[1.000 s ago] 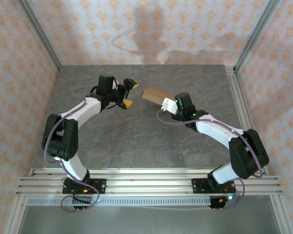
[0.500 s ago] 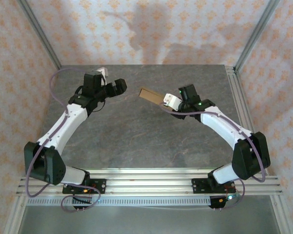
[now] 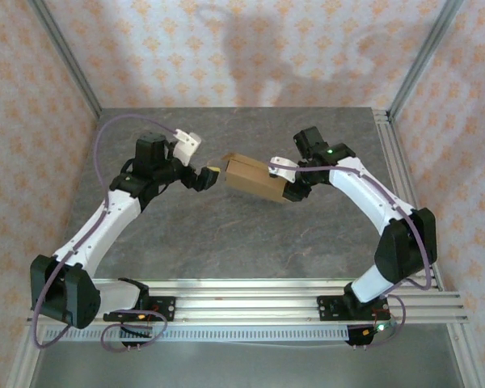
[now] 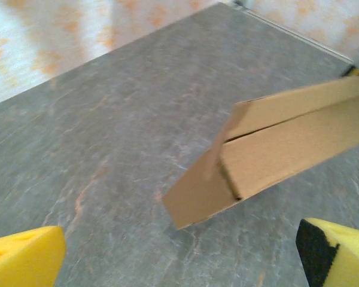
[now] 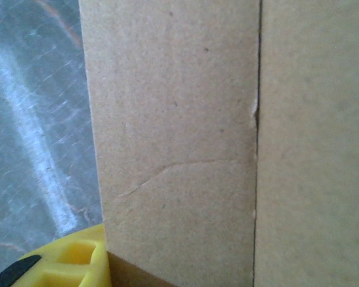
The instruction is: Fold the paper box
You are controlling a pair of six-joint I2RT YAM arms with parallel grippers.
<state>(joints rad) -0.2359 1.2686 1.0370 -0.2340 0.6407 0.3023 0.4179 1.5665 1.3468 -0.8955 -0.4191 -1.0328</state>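
setting: a grey stone-patterned table is enclosed by walls papered in an orange motif.
left pads: two yellow pads are spread wide, with nothing caught between them; the open end of the paper box is seen ahead of the gap.
left gripper: it is held released, just beside the box's left end; contact cannot be judged.
right pad: a yellow pad is pressed against plain cardboard.
right gripper: it is clenched on the right end of the box.
box: the brown corrugated piece is folded into a long box, and is placed between the two grippers over the middle of the table. An end flap is splayed outward at its left end. The table is not touched.
arms: the left arm and the right arm are stretched inward from bases on an aluminium rail.
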